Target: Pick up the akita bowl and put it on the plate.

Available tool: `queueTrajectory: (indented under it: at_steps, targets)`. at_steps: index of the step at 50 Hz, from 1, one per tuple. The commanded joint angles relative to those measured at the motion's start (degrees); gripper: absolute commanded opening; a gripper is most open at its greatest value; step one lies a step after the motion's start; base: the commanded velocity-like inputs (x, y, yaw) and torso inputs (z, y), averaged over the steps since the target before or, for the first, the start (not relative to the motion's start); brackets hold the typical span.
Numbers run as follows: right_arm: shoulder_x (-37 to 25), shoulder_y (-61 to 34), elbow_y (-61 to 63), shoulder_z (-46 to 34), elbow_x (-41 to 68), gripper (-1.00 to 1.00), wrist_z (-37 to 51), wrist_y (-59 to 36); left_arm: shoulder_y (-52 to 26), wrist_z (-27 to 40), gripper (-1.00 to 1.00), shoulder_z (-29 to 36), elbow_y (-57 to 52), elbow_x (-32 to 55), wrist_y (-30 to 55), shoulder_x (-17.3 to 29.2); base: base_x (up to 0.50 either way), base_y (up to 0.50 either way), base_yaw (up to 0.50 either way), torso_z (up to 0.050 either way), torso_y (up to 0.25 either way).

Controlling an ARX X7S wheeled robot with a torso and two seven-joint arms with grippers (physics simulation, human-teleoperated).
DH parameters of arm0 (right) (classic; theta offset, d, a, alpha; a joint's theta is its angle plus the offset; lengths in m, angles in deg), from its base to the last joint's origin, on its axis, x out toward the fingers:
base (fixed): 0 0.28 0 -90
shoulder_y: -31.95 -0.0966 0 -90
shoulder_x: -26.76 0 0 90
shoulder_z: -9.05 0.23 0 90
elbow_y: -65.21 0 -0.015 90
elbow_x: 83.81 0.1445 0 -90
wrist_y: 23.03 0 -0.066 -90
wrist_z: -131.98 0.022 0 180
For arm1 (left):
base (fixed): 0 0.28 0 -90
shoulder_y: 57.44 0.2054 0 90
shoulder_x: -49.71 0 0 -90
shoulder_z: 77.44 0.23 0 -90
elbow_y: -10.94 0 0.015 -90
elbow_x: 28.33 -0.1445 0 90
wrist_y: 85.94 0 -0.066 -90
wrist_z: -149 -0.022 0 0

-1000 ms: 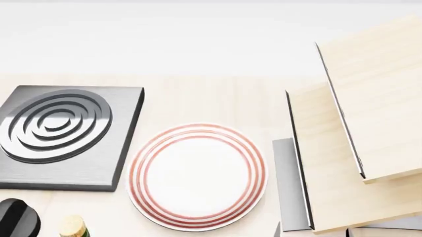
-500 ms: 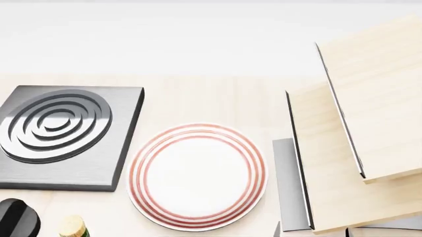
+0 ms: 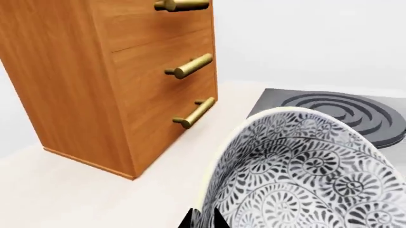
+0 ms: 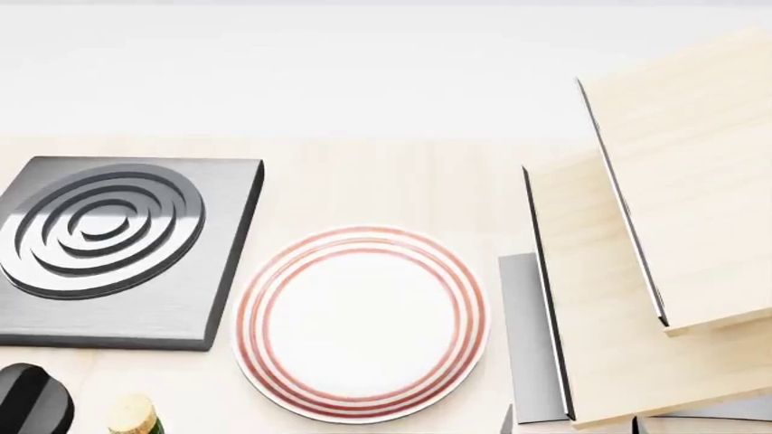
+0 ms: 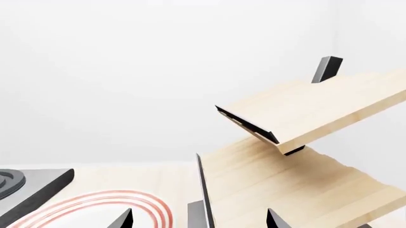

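The akita bowl fills the near part of the left wrist view, tilted, with its grey-black floral inside facing the camera. My left gripper is shut on its cream rim, one black fingertip on each side of the wall. The plate, white with red rings, lies flat on the table in the middle of the head view, with nothing on it. Its edge also shows in the right wrist view, where my right gripper hangs open, its tips wide apart and holding nothing. Neither my left gripper nor the bowl appears in the head view, but the tips of my right gripper show at its bottom edge.
A square grey stove burner lies left of the plate and sits beyond the bowl as the burner. A wooden drawer cabinet with brass handles stands near the bowl. A tilted wooden shelf rack is right of the plate. A black knob and a cork top are at front left.
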Motion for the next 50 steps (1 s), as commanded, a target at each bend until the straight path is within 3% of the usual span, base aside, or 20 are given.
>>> queueTrajectory:
  at_steps: [1, 8, 25, 35, 50]
  targets:
    - [-0.1, -0.1, -0.2, -0.1, 0.1, 1.0, 0.1, 0.1, 0.3, 0.5, -1.0, -2.9, -3.3, -0.8, -4.3, -1.7, 0.0, 0.0, 0.0, 0.0, 0.0]
    - [-0.2, -0.4, -0.5, -0.2, 0.1, 1.0, 0.2, 0.0, 0.7, -0.7, -1.0, -3.9, -4.9, -3.0, -8.9, -3.2, 0.0, 0.0, 0.0, 0.0, 0.0]
    - [-0.4, -0.5, -0.6, -0.5, 0.2, 1.0, 0.5, 0.1, -0.5, 0.9, -1.0, -5.9, -7.8, -1.9, -7.9, -2.0, 0.0, 0.0, 0.0, 0.0, 0.0]
    - [-0.5, -0.5, -0.5, -0.6, 0.4, 1.0, 0.6, 0.0, -2.9, 4.9, -1.0, -6.3, -11.8, -1.6, -3.9, 0.9, 0.0, 0.0, 0.0, 0.0, 0.0]
    - [-0.8, -0.7, -0.6, -0.6, 1.2, 1.0, 0.6, -0.1, -6.7, 13.1, -1.0, -15.4, -19.3, 10.1, 6.1, 9.4, 0.0, 0.0, 0.0, 0.0, 0.0]
